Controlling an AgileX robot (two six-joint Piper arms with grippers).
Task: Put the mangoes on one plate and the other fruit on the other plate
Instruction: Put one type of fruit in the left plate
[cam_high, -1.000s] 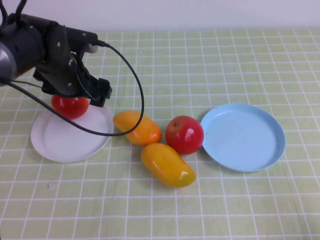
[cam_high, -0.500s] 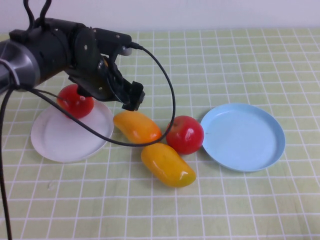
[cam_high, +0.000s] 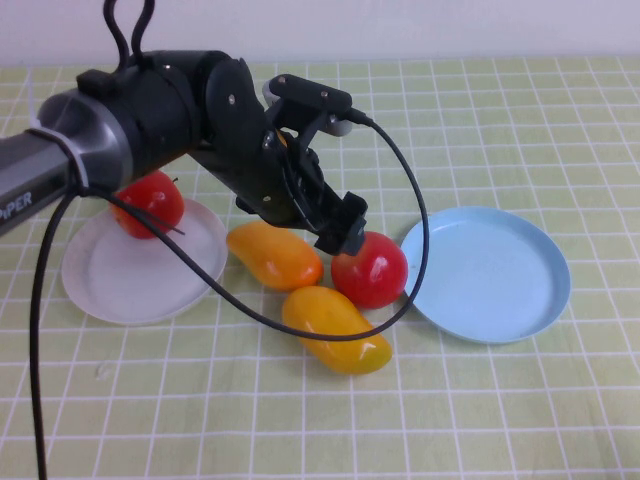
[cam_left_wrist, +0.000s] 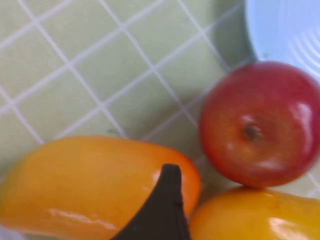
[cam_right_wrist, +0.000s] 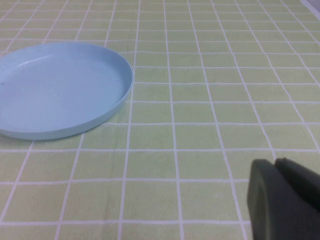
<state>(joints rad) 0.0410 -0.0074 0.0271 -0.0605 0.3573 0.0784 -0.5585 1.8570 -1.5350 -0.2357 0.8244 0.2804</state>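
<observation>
One red apple (cam_high: 150, 202) lies on the white plate (cam_high: 105, 285) at the left. The second red apple (cam_high: 372, 272) rests on the cloth against two orange mangoes (cam_high: 275, 255) (cam_high: 335, 328), just left of the bare light blue plate (cam_high: 487, 273). My left gripper (cam_high: 338, 228) hovers open and holds nothing, right above the gap between that apple and the nearer-left mango. In the left wrist view one dark finger (cam_left_wrist: 165, 210) overlaps a mango (cam_left_wrist: 90, 185), with the apple (cam_left_wrist: 260, 122) beside it. My right gripper (cam_right_wrist: 277, 162) is shut and hovers above the cloth beside the blue plate (cam_right_wrist: 125, 85).
A green checked cloth (cam_high: 520, 120) covers the whole table. The left arm's black cable (cam_high: 415, 250) loops down over the fruit cluster and past the white plate. The right arm is out of the high view.
My left arm has swung right from above the white plate, leaving an apple there. Its gripper now hangs over the middle apple and mango.
</observation>
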